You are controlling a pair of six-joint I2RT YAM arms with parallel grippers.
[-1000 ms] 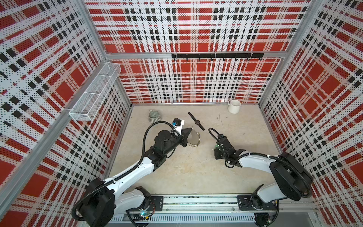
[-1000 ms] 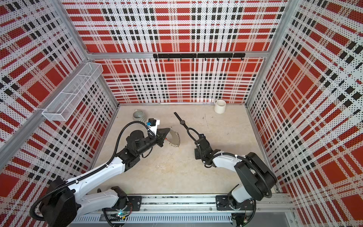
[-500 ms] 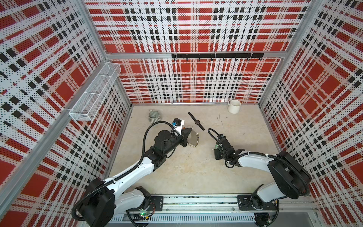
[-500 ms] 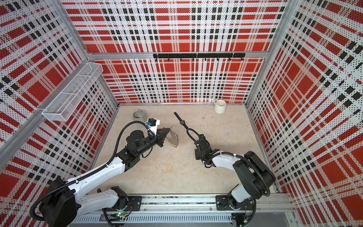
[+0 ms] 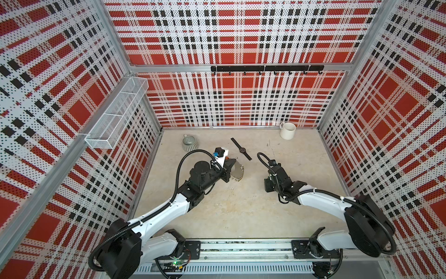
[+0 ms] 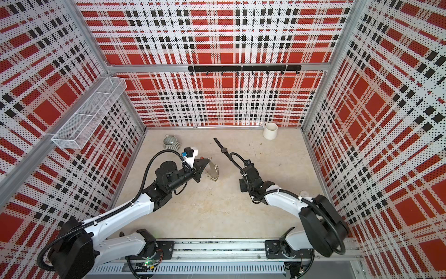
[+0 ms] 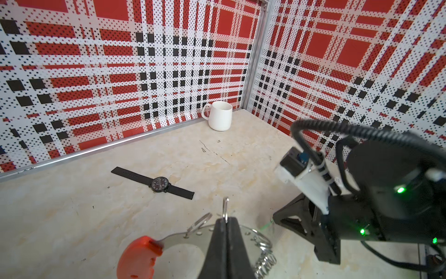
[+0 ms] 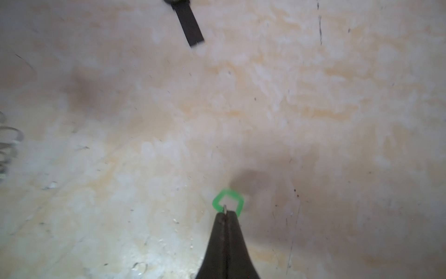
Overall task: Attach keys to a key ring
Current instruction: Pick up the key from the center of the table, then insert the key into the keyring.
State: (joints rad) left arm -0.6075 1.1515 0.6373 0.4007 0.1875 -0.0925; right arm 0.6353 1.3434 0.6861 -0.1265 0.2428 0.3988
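The key tag (image 8: 229,193) is being pinched by the right end effector (image 8: 225,213), well right of the key ring (image 7: 249,235) clamped in the left end effector (image 7: 225,221).

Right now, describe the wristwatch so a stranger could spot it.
Near the back wall, between the ribbed grey cup and the white mug, the wristwatch lies flat on the table. Unlike them, it's a thin black strap with a round dial.

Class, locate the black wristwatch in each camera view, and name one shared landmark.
In a top view: wristwatch lying flat just beyond the key ring.
In a top view: wristwatch in the same spot.
Left wrist: whole wristwatch, beyond the key ring.
Right wrist: just one strap of the wristwatch.
Shared landmark: the key ring's silver rings.
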